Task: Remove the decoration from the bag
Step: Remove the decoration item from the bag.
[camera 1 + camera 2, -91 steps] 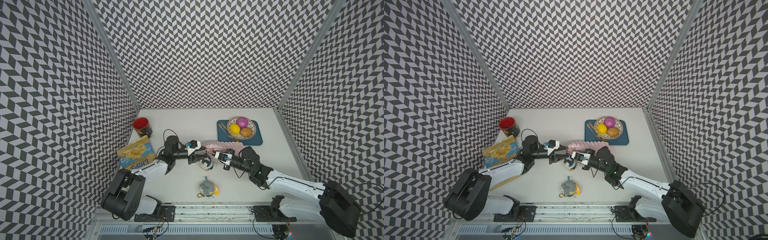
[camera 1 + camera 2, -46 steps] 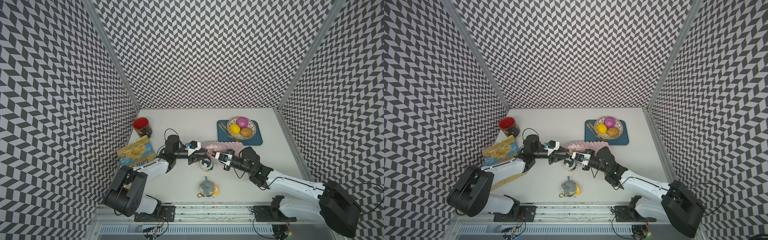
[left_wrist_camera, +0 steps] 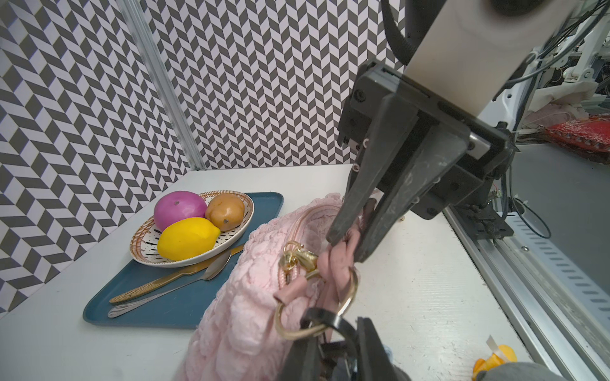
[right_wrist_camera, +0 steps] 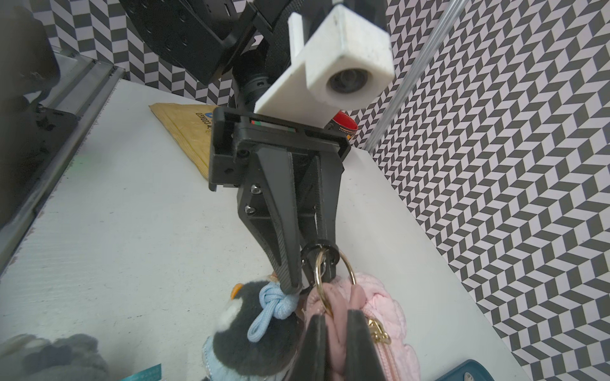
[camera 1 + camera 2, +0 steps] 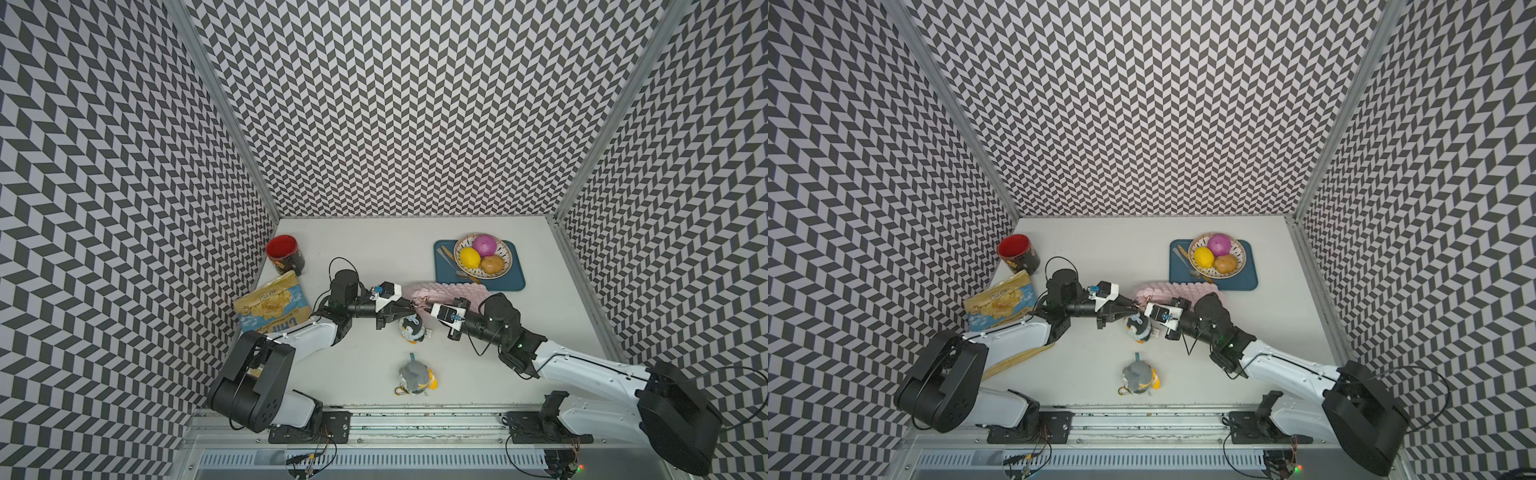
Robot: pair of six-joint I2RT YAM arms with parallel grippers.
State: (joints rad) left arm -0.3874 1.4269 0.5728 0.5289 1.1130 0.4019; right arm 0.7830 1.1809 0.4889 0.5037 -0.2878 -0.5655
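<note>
Read the table as a clock in both top views, twelve at the back wall. At six, nearest the rail, a loose grey plush lies alone. At the centre the penguin decoration is joined by a black clasp to the gold ring on the bag's cord strap. The left gripper, reaching in from nine, has its jaws narrow about that clasp; whether they pinch it I cannot tell. The right gripper, from four, is clenched on the cord strap just beside the ring. The bag lies just toward one. It is soft, puffy and probably light, so it would likely trail after any pull unless pinned. The plush is equally squashy, so the stiff clasp looks the better hold, though thin metal may slip. What the bag holds is hidden. At two a blue tray carries cutlery and a bowl with a lemon, a purple fruit and a brown one. At nine lies a chips packet; at ten stands a red mug, contents unclear.
</note>
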